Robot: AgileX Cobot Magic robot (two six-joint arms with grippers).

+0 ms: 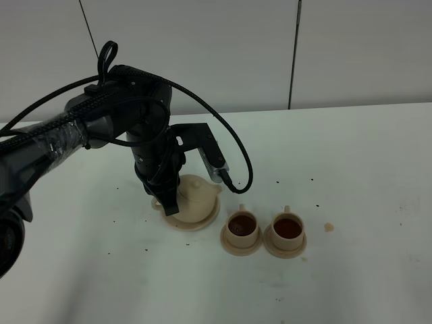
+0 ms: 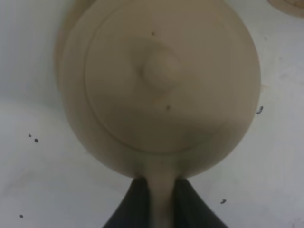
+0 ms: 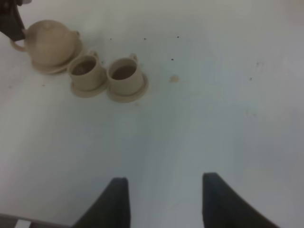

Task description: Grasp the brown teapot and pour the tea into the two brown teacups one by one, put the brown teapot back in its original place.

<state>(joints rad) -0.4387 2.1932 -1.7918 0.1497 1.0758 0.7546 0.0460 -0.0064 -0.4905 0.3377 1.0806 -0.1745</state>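
Note:
The brown teapot (image 1: 196,193) sits on its wide flat saucer (image 1: 196,222), the original place, left of centre on the table. My left gripper (image 1: 161,200) is shut on the teapot's loop handle; in the left wrist view the two dark fingers (image 2: 137,202) pinch the handle below the domed lid (image 2: 161,85). To the right of the teapot, the two brown teacups (image 1: 242,227) (image 1: 288,229) stand side by side on their small saucers, both holding dark tea. My right gripper (image 3: 164,190) hangs open over bare table, well away from the teapot (image 3: 50,42) and cups (image 3: 86,71) (image 3: 125,73).
A small tan spill (image 1: 329,227) marks the white table just right of the cups. Dark specks are scattered over the surface. A black cable (image 1: 229,145) loops from the left arm above the teapot. A white panelled wall stands behind.

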